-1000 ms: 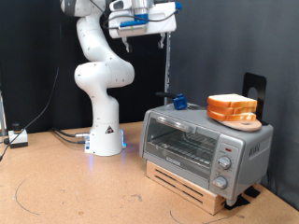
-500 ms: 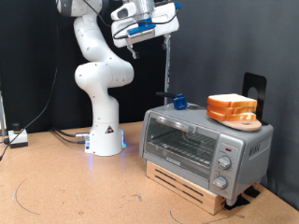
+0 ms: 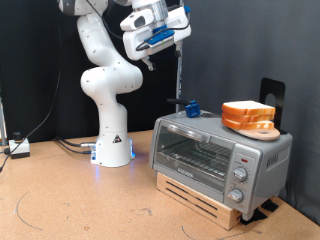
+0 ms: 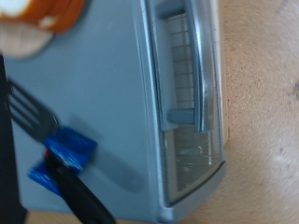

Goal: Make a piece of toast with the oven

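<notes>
The silver-grey oven (image 3: 215, 160) stands on a wooden base at the exterior view's right. Its glass door is shut and the rack inside is bare. Bread slices (image 3: 248, 115) are piled on its top, on a round pale wooden board. My gripper (image 3: 146, 57) hangs high above the oven's left end, tilted, with nothing seen between the fingers. The wrist view looks down on the oven top (image 4: 103, 84), the door handle (image 4: 201, 65) and the edge of the bread (image 4: 37, 23).
A blue clamp (image 3: 190, 107) on a black handle lies on the oven's top, close under my hand; it also shows in the wrist view (image 4: 61, 159). Round knobs (image 3: 240, 176) run down the oven's right side. A black stand (image 3: 271, 95) rises behind the bread.
My hand has tilted and shifted a little to the exterior view's right at the top. The oven and the bread have not moved.
</notes>
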Controlling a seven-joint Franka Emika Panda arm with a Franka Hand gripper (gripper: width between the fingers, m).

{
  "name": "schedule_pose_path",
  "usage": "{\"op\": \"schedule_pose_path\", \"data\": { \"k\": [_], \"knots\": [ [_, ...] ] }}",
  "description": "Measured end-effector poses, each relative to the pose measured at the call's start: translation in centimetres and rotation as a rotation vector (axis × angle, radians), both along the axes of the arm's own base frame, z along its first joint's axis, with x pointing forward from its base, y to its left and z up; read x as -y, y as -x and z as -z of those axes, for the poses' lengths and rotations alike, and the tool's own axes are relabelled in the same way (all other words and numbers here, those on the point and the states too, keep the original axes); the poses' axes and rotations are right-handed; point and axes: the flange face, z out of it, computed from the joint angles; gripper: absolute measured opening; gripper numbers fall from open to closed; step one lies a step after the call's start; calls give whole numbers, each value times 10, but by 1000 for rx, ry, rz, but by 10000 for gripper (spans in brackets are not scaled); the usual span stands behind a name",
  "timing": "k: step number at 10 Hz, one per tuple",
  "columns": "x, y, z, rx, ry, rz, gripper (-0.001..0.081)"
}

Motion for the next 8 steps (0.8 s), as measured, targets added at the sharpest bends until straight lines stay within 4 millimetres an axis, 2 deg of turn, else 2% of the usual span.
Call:
{"op": "schedule_pose_path", "data": {
  "k": [1,4,5,8],
  "knots": [
    [0,-5,15,1,15,-57,807],
    [-7,-26,52,-44,46,-52,807],
    [-8,-30,59,-55,50,-46,807],
    [-8,-31,64,-60,37,-62,807]
  ]
}}
